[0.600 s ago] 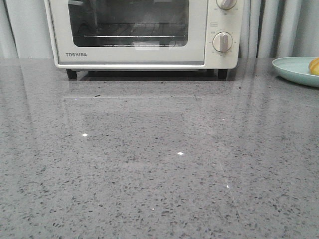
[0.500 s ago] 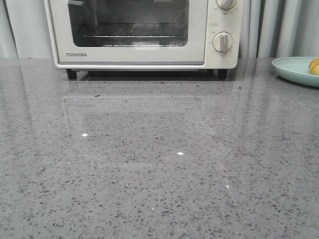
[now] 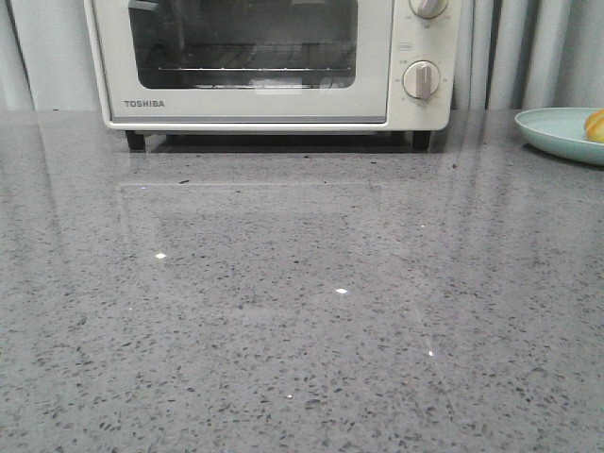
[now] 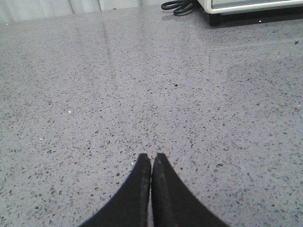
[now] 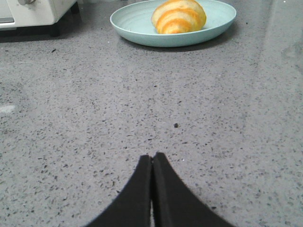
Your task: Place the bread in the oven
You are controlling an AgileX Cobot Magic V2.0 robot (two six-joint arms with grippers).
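Observation:
The cream-white TOSHIBA oven [image 3: 255, 61] stands at the back of the grey speckled counter with its glass door shut; a corner of it shows in the left wrist view [image 4: 251, 4] and in the right wrist view [image 5: 33, 12]. The golden striped bread [image 5: 179, 15] lies on a pale green plate [image 5: 137, 21] to the right of the oven; in the front view only its edge [image 3: 595, 125] shows on the plate [image 3: 557, 132]. My left gripper [image 4: 151, 157] is shut and empty above bare counter. My right gripper [image 5: 152, 156] is shut and empty, well short of the plate.
A black cable [image 4: 179, 6] lies on the counter by the oven's left foot. Pale curtains [image 3: 528, 52] hang behind the oven. The counter [image 3: 302, 302] stretches wide in front of the oven.

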